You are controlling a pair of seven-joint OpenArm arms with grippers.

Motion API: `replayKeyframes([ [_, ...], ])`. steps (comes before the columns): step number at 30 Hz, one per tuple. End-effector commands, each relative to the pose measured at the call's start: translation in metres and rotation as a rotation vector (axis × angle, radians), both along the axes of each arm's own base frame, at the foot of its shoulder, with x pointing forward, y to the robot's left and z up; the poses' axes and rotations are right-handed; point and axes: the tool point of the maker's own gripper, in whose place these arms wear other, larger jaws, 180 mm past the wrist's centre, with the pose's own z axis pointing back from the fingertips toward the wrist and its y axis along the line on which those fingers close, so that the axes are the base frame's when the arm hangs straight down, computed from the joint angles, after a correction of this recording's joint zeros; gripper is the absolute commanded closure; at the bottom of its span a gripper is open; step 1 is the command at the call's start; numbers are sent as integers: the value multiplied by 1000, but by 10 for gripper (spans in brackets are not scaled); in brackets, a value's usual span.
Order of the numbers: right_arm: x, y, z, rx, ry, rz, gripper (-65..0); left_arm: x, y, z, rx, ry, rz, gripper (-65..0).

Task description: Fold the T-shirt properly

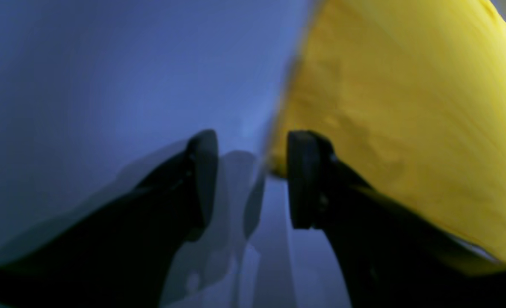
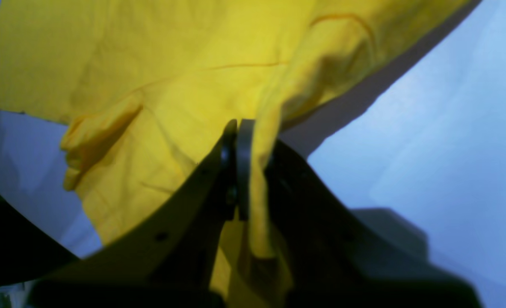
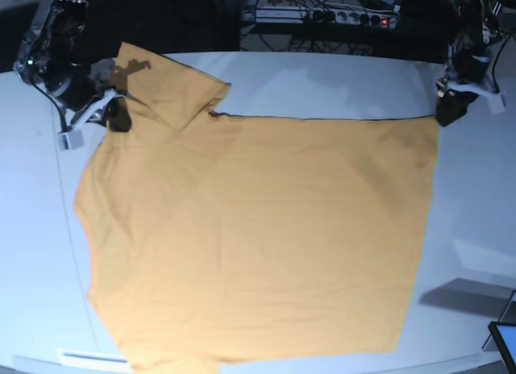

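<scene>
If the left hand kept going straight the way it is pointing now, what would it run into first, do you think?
Probably the bare white table. The left hand stands open over it, and the corner of the T-shirt lies just beside one finger, so it might graze that; depth is unclear.

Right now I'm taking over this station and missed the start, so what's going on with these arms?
A two-armed robot is working on a yellow T-shirt spread mostly flat on a white table. The right gripper is shut on a bunch of cloth near the shoulder, beside a sleeve. The left gripper sits at the shirt's far corner with its jaws apart, holding nothing. No fold has been made yet.
</scene>
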Motion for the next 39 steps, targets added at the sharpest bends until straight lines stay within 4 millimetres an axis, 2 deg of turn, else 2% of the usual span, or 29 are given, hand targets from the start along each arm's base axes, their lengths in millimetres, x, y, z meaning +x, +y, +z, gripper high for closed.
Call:
replayKeyframes([
  [1, 4, -3, 7, -6, -31, 3, -3, 1, 0, 2, 7, 4, -16, -265],
  [4, 4, -3, 7, -6, -31, 3, -3, 8, -8, 1, -3, -3, -34, -265],
  [10, 4, -3, 7, -6, -31, 3, -3, 9, -16, -4, -15, 6, -51, -265],
  [18, 4, -3, 7, -6, -30, 3, -3, 15, -16, -4, -23, -3, -43, -265],
  [20, 4, -3, 7, -6, -30, 3, -3, 21, -14, -3, -27, -17, -36, -265],
  [23, 4, -3, 7, -6, -30, 3, -3, 21, -11, -12, -43, -1, -15, -265],
  [25, 4, -3, 7, -6, -30, 3, -3, 28, -20, -19, -65, 7, -31, -264],
  [29, 4, -3, 7, -6, -30, 3, -3, 31, -35, -37, -99, 47, -59, -260],
  [34, 4, -3, 7, -6, -30, 3, -3, 36, -54, -45, -129, 52, -89, -255],
  [37, 4, -3, 7, -6, -30, 3, -3, 37, -56, -44, -132, 48, -90, -250],
  [39, 4, -3, 7, -6, -30, 3, -3, 36, -56, -46, -133, 52, -88, -198],
])
